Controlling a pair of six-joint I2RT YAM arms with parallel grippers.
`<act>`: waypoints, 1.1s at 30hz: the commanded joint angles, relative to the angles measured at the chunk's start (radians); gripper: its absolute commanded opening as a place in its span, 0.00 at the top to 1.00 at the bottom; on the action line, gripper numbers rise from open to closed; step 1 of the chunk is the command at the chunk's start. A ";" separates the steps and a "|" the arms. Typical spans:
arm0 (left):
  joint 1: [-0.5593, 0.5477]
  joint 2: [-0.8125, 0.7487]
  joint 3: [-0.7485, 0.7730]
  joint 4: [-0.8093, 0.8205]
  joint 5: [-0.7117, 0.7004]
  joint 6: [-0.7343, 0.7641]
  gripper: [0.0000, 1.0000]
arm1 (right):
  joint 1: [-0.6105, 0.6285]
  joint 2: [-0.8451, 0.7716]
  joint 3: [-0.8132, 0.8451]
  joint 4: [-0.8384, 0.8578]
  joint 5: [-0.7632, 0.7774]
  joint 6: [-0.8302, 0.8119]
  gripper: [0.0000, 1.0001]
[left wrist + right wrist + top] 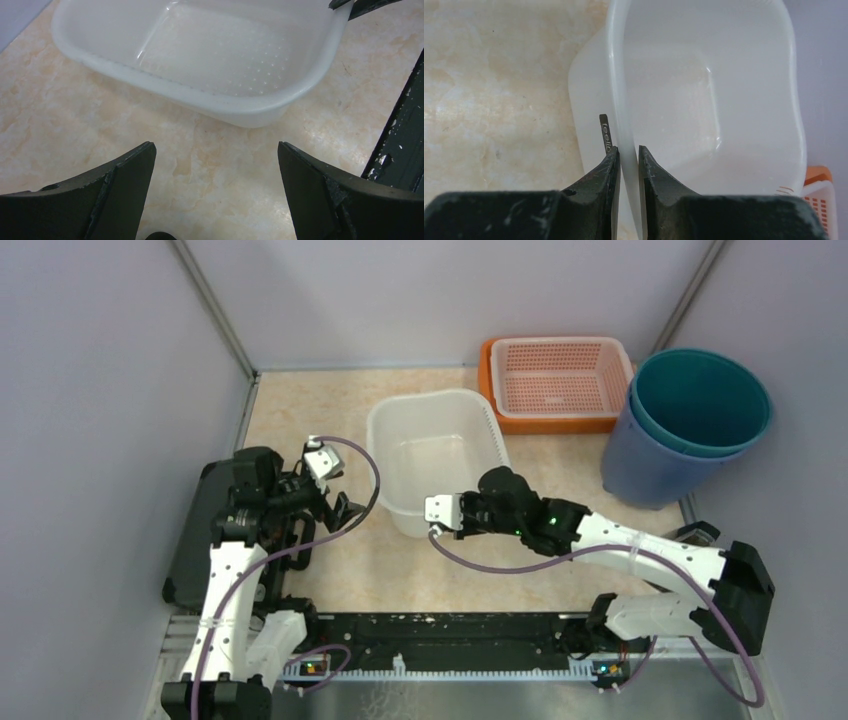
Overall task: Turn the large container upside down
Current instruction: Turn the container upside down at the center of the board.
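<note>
The marbled tabletop holds everything. The stacked blue bins stand at the far right, and the translucent white tub sits upright at the centre, open side up. The orange basket is just behind its far right corner.

My right gripper is pinching the tub's near rim. One finger is inside the wall and one outside, and the jaws are nearly together on the thin plastic. My left gripper is spread wide and hovers over bare table near the tub's left side, touching nothing.

The bite worries me most. It is a single narrow pinch on a smooth, flexible lip, so I judge the tub could swivel or slip out once its weight hangs off that one point. I can't quite tell from the wrist view how deep the fingers reach. A wide flip could also knock the basket or the bins. If the left gripper comes in late, the wall may buckle.
</note>
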 commanded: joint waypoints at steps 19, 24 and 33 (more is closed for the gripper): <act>0.006 0.005 0.032 -0.005 0.049 0.023 0.01 | -0.023 -0.100 0.250 -0.149 -0.135 0.141 1.00; 0.006 0.005 0.037 -0.013 0.062 0.028 0.01 | -0.047 -0.096 0.315 -0.191 -0.190 0.183 1.00; 0.006 0.001 0.041 -0.025 0.080 0.038 0.01 | -0.108 -0.082 0.409 -0.217 -0.310 0.308 1.00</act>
